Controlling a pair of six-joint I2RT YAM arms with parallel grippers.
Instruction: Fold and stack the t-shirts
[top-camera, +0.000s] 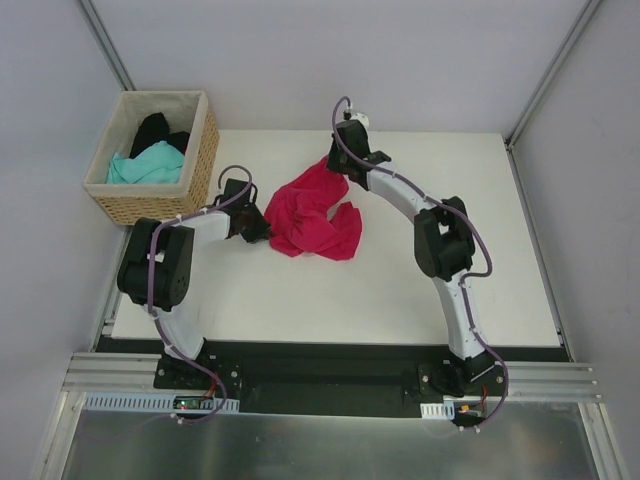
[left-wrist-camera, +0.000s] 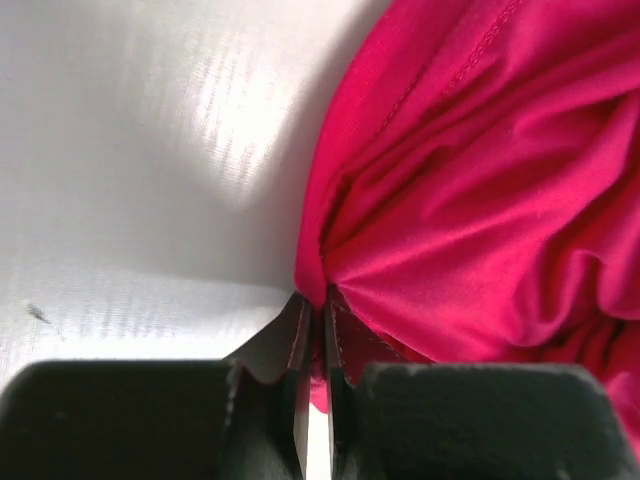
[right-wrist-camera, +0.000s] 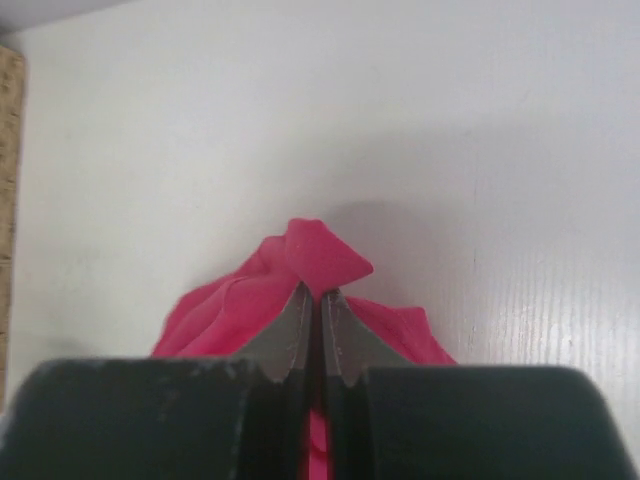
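Plainly the left gripper (left-wrist-camera: 315, 318) and right gripper (right-wrist-camera: 320, 298) both clenched the crimson t-shirt (top-camera: 315, 220) (a crumpled heap); spreading it likely wanted slow, even pulls.

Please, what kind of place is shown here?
Probably a robot test cell, not a home: a white table inside plain grey panels, with left arm and right arm mounted on a metal frame.
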